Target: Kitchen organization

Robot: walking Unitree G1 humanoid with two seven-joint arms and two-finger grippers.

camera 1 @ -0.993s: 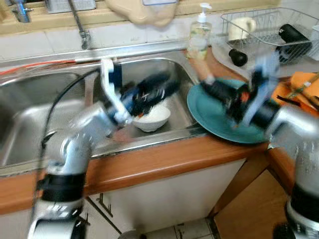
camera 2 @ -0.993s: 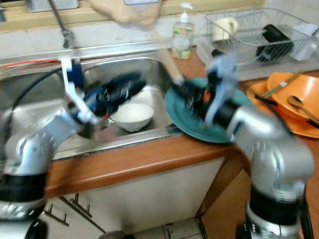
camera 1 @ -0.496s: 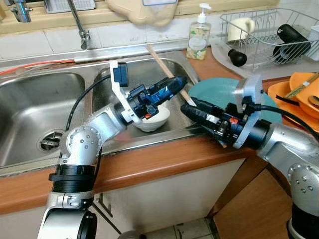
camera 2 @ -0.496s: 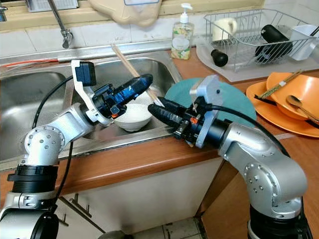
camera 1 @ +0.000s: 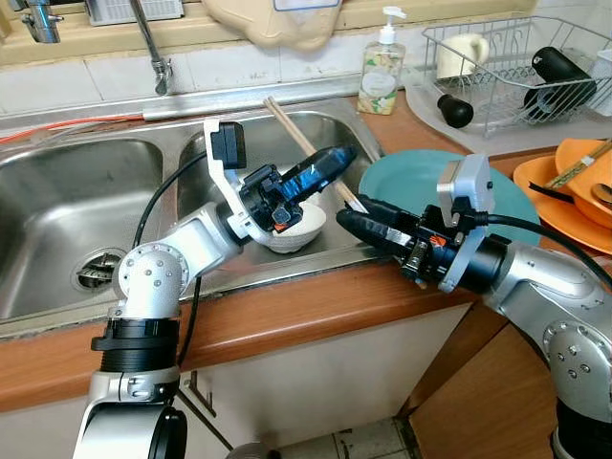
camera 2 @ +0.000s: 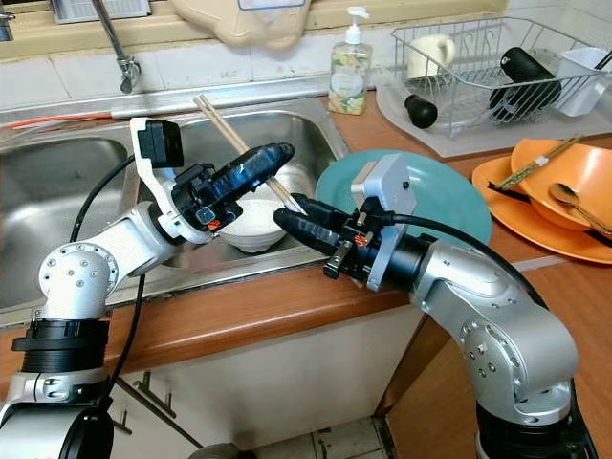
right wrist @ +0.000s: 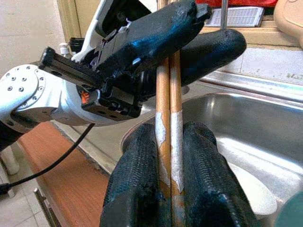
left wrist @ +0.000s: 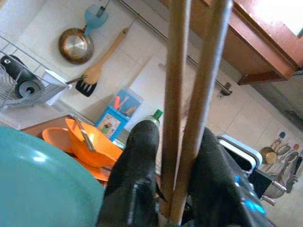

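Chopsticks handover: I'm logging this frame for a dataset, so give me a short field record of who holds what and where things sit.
held item: pair of wooden chopsticks
left gripper: shut on the chopsticks, above the white bowl
right gripper: shut on the chopsticks' lower end
bowl location: right basin of the steel sink
teal round plate: on the wooden counter, under the right arm
orange dishes: counter, far right
wire dish rack: behind the plate

A bowl sits in the sink; right of the sink lie a plate, then a dish rack.
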